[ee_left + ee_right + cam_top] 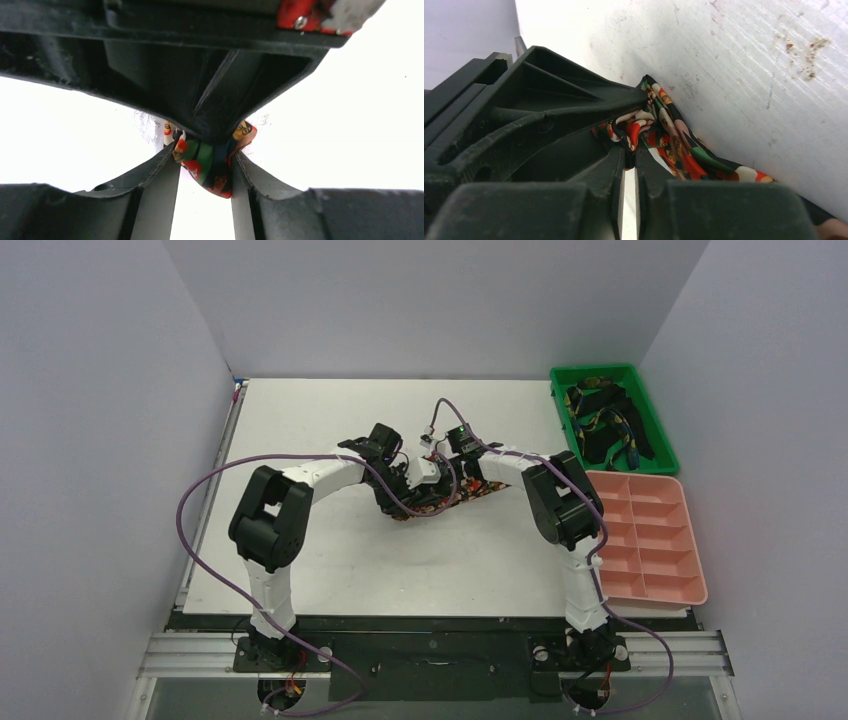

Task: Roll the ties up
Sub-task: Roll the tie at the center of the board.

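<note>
my left fingers (152,187) ease open while my right fingers (606,172) pinch shut on the floral tie (210,167) against the desk (330,570), i think to hold its roll tight.

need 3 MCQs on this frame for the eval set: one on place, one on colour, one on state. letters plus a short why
1. The dark ties lie in:
A a drawer
B a bag
C the green bin

2. The divided tray is:
A blue
B pink
C yellow

3. The right jaws are:
A closed on the printed tie
B wide open and empty
C out of view

Answers:
1 C: the top view shows them piled in the bin at the table's far right.
2 B: it shows pink in the top view, just nearer than the bin.
3 A: the right wrist view shows the jaws almost touching, with printed fabric pinched at their tips.
</note>
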Controlling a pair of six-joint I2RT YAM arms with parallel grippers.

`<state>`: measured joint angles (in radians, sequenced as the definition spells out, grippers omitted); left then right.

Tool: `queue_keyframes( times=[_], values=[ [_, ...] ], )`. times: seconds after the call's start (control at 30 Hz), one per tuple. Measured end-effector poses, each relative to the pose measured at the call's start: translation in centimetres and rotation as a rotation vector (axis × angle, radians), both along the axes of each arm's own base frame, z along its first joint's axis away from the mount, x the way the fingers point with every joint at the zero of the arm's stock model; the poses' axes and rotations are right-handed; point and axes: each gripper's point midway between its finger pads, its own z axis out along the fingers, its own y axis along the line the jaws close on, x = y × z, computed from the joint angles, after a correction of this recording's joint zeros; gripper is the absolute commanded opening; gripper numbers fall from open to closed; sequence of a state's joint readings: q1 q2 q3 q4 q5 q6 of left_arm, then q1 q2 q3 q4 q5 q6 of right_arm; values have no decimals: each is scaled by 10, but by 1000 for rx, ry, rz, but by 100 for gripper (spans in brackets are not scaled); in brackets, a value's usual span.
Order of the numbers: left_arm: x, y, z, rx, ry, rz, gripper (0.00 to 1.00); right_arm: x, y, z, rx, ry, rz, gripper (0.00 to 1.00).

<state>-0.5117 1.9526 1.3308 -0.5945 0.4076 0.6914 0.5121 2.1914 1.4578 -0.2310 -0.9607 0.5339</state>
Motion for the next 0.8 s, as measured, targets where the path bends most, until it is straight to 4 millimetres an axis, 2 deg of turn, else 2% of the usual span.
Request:
queue_keyframes(
  times=[0.07,0.2,0.37,0.4,0.6,0.8],
  values=[
    [0,-1,0,-4,3,-1,42,0,-3,-2,-23,-18,14,0],
    [-2,-1,-1,-19,12,-5,60,-2,-13,-12,-84,-44,41,0],
    [-13,4,-1,-46,-13,-28,73,-2,-21,-19,-124,-62,66,0],
    [-17,6,-1,-47,-20,-32,79,-1,-22,-19,-127,-71,71,0],
    [-14,8,4,-37,-85,-58,85,-2,-24,-18,-143,-80,85,0],
    [-9,-3,2,-7,-141,-99,85,-2,-23,-16,-133,-68,81,0]
  ],
)
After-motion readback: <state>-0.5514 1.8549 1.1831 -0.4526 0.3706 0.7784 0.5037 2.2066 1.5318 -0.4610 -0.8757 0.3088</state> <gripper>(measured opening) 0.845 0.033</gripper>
